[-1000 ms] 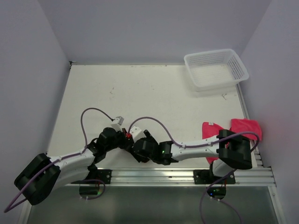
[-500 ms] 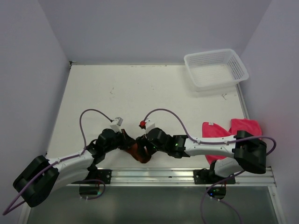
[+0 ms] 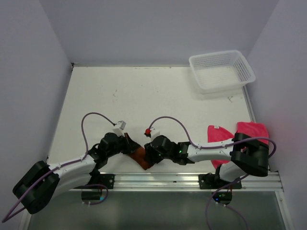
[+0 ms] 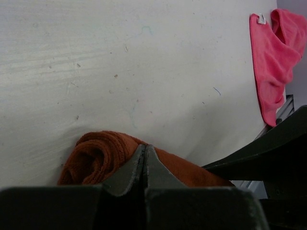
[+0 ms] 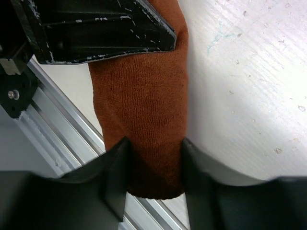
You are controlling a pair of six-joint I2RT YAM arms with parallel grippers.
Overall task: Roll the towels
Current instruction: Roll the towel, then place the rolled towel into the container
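Right tool (image 5: 153, 149), now tighter astride rust-brown towel (image 5: 139, 96), largely hidden from above.

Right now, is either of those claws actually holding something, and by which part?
The right gripper clasps the rolled rust-brown towel across its width, near one end. The left gripper is shut against it; whether it pinches cloth cannot be told.
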